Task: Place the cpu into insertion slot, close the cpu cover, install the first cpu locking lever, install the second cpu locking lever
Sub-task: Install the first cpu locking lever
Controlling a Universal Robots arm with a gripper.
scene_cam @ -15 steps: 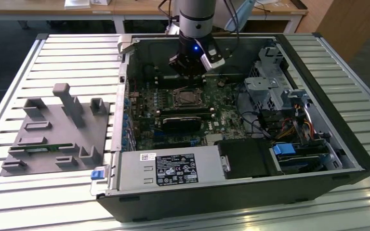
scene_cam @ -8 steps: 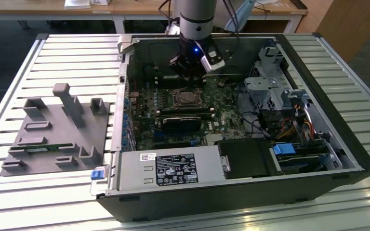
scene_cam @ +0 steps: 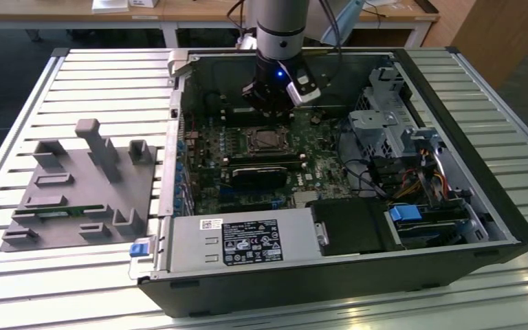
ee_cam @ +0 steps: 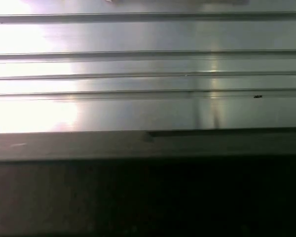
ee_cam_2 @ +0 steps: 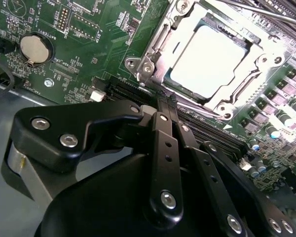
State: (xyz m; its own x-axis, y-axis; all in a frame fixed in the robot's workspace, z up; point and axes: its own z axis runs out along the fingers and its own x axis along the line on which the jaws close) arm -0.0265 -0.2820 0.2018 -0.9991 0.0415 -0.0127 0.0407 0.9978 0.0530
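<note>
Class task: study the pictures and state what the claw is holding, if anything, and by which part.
The claw is holding nothing. In the second wrist view the cpu already sits in the insertion slot.

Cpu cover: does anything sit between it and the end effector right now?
Yes. In the second wrist view the cpu cover frames the cpu in the insertion slot, and black memory slots separate it from the end effector.

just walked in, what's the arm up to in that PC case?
The gripper hangs inside the open computer case, just above the insertion slot on the green motherboard. In the second wrist view the cpu already sits in the socket, with the cpu cover down around it. The gripper carries nothing visible.
</note>
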